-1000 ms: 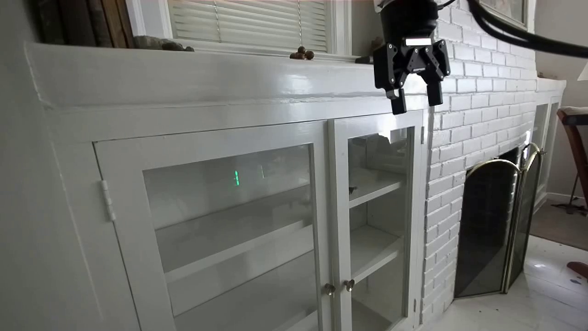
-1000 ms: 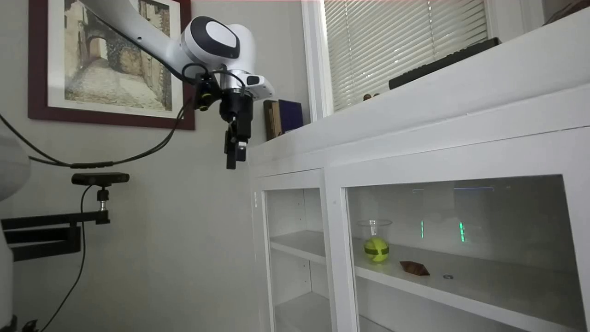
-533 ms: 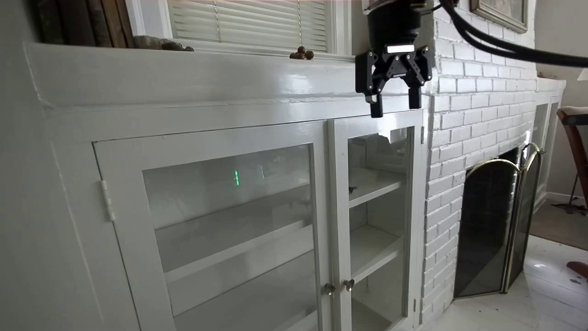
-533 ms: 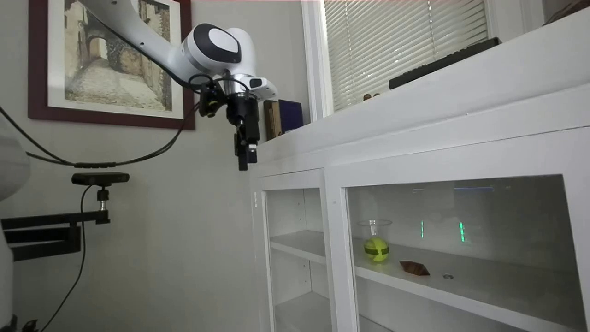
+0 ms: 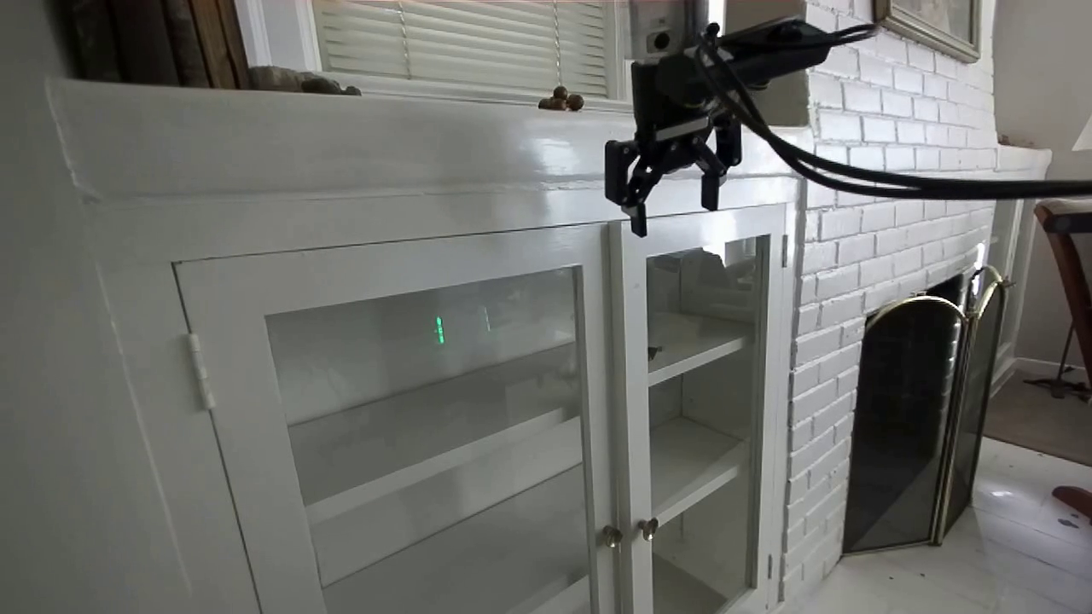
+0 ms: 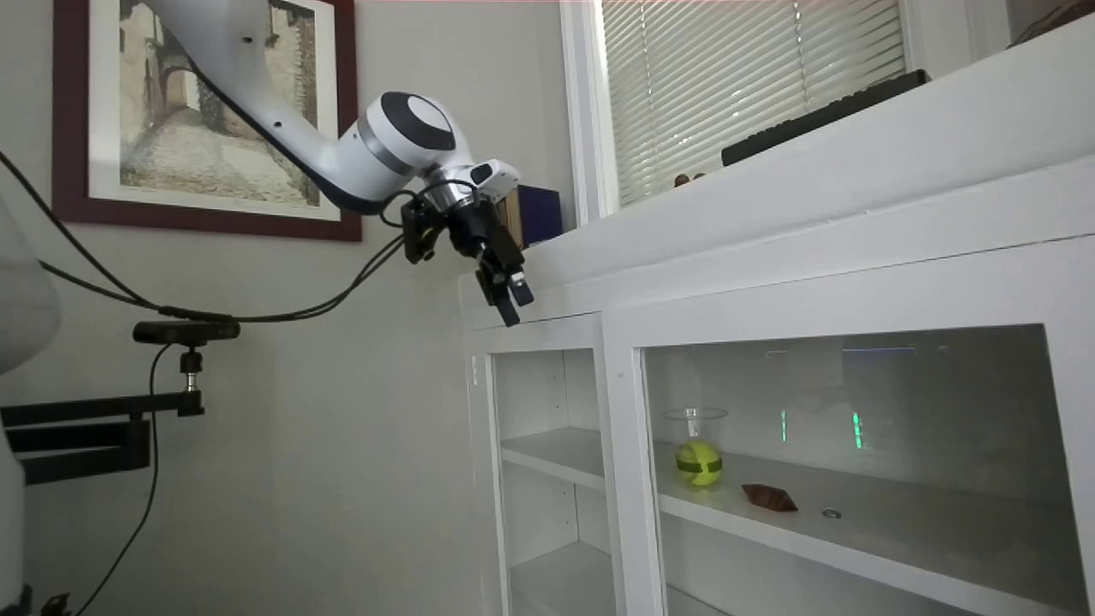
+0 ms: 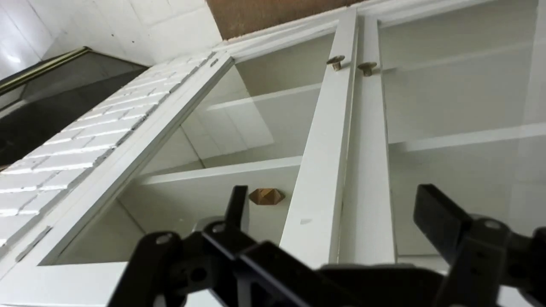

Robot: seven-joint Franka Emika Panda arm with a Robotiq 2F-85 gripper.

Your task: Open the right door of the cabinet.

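The cabinet point(image 5: 444, 213) is white and low, with two glass doors. Its right door point(image 5: 631, 367) stands beside the brick and looks shut or nearly so; its inner edge stands slightly proud. The right door also shows in an exterior view point(image 6: 855, 299) and at the left of the wrist view point(image 7: 318, 170). Its small knob point(image 5: 647, 529) also shows in the wrist view point(image 7: 335, 62). My gripper point(image 5: 674, 210) is open and empty, tilted in front of the door's top, well above the knob. It also shows in an exterior view point(image 6: 517, 306) and the wrist view point(image 7: 332, 191).
The left door point(image 5: 392, 273) and its knob point(image 5: 612, 536) adjoin the right door. The brick fireplace point(image 5: 845, 188) and black screen point(image 5: 909, 426) stand beside it. A wooden piece point(image 7: 266, 196) and a ball in a glass point(image 6: 699, 462) sit inside. A cable point(image 5: 921, 186) trails from the arm.
The gripper has moved towards the cabinet and leftward along it in an exterior view. It has turned and tilted, fingertips now slanting to the cabinet. The doors have not moved.
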